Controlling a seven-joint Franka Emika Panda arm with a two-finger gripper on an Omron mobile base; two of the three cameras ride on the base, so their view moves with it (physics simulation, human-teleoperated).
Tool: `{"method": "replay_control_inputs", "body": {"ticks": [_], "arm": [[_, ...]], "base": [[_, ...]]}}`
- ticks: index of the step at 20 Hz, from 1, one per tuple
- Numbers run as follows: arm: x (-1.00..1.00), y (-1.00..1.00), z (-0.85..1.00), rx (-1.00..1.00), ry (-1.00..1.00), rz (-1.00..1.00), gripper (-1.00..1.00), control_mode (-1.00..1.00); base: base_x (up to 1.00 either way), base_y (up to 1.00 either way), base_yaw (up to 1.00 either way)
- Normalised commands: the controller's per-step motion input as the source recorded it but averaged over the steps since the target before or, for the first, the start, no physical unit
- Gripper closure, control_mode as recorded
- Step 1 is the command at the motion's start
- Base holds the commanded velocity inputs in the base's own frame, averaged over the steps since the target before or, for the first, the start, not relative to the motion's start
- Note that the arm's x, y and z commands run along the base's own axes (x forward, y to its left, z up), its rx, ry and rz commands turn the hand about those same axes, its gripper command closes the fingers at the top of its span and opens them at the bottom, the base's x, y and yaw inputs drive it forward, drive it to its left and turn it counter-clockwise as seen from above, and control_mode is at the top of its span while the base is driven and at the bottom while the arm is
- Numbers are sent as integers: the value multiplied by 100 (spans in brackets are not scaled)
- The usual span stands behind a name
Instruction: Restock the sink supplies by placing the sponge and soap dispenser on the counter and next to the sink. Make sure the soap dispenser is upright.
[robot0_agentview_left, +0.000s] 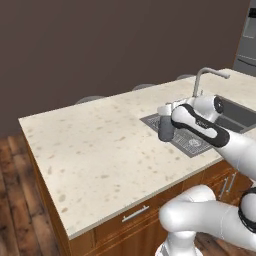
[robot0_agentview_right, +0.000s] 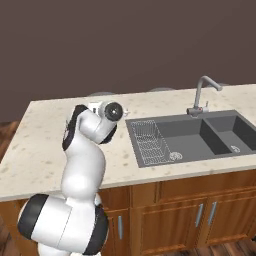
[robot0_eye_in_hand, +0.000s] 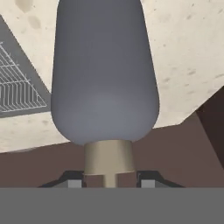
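A: One item is gripped: the soap dispenser (robot0_eye_in_hand: 104, 74). Its tan pump neck sits between the gripper (robot0_eye_in_hand: 108, 183) fingertips, which pinch it from both sides at the bottom centre of the hand view.

B: Location in the left base view?

A: Centre right. The dark bottle (robot0_agentview_left: 165, 129) hangs below the hand, over the near left edge of the sink (robot0_agentview_left: 235, 116), above the speckled counter (robot0_agentview_left: 100, 150).

B: Reference points?

A: Wire rack (robot0_agentview_right: 151, 142) in the left basin; faucet (robot0_agentview_right: 202, 95) behind the sink.
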Motion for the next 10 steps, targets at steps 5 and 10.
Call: {"method": "replay_control_inputs", "body": {"ticks": [5,10], "arm": [[51,-17,-14,-1,-13,44,100,-100],[42,-20,-20,-17,-1,26,100,-100]], "base": [[0,0,0],[0,0,0]]}}
